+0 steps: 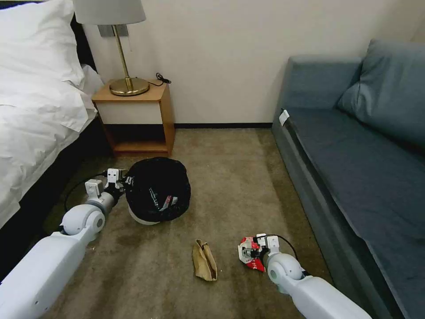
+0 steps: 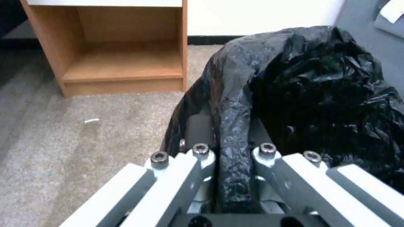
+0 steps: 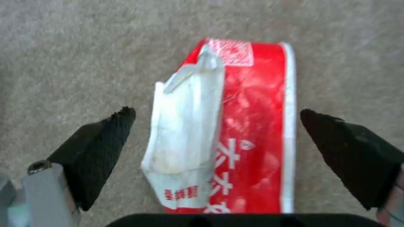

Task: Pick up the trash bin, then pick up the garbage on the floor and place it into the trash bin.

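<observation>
The trash bin (image 1: 157, 190), white with a crinkly black bag over its rim, is tilted over the carpet floor (image 1: 230, 177) with some litter showing inside. My left gripper (image 1: 120, 180) is shut on its bagged rim (image 2: 231, 126), one finger on each side. A red-and-white crushed packet (image 1: 250, 254) lies on the floor at front right. My right gripper (image 1: 253, 253) hovers just above that packet (image 3: 227, 132), open, with a black pad (image 3: 101, 148) on either side and not touching it. A crumpled brown paper bag (image 1: 204, 260) lies on the floor to the packet's left.
A wooden nightstand (image 1: 137, 116) with a brass lamp (image 1: 126, 62) stands against the wall behind the bin. The bed (image 1: 35, 110) runs along the left and a blue-grey sofa (image 1: 354, 146) along the right. Open carpet lies between them.
</observation>
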